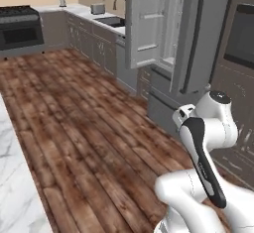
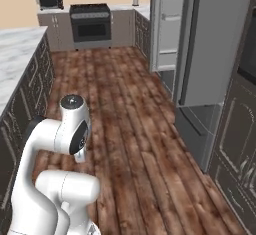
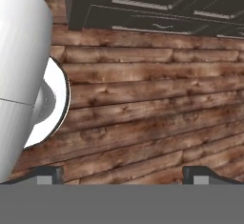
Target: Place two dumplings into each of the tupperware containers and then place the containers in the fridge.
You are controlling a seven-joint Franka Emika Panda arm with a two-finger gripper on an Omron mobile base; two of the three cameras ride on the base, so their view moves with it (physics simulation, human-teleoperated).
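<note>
Your arm is folded up tight over the base, elbow high. The gripper looks straight down at the wooden floor, fingertips spread wide with nothing between them. The fridge stands ahead by the right-hand cabinets, its door swung open.

Wooden plank floor, reddish-brown, runs between the cabinet rows. Fridge stands on it, door open. Marble counter bare where visible. Back counter carries a toaster.
</note>
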